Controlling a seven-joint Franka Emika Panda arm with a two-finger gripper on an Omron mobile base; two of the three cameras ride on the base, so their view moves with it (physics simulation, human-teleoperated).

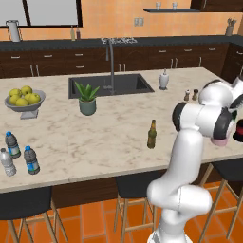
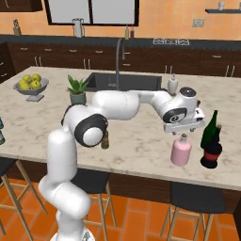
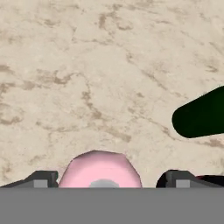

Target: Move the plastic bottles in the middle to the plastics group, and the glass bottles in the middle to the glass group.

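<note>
Pink bottle [image 2: 180, 151]: upright on the marble worktop [image 2: 141, 136] near its front edge, just left of the green bottle [image 2: 209, 129], brownish stopper up; apart from its neighbours. Gripper [image 2: 182, 129]: directly above the pink bottle, jaws spread wide and released, not gripping; in the hand view the pink body [image 3: 99, 168] sits between the two fingertips [image 3: 41, 178] with a gap on each side. Green bottle: tall, upright, close beside the pink bottle; its dark form [image 3: 202, 114] also shows in the hand view. Dark vessel [image 2: 211, 151]: squat, red band, at the foot of the green bottle, on the side toward the worktop's front edge. Amber bottle [image 1: 152, 135]: slim, upright, well left of the pink bottle, mid-worktop. Three small water bottles [image 1: 19, 155]: clustered far left of the pink bottle at the worktop's end, two blue-labelled, one pale grey. Potted plant [image 1: 87, 98], fruit bowl [image 1: 24, 99] and sink [image 1: 110, 84]: farther back, beyond the amber bottle.
</note>
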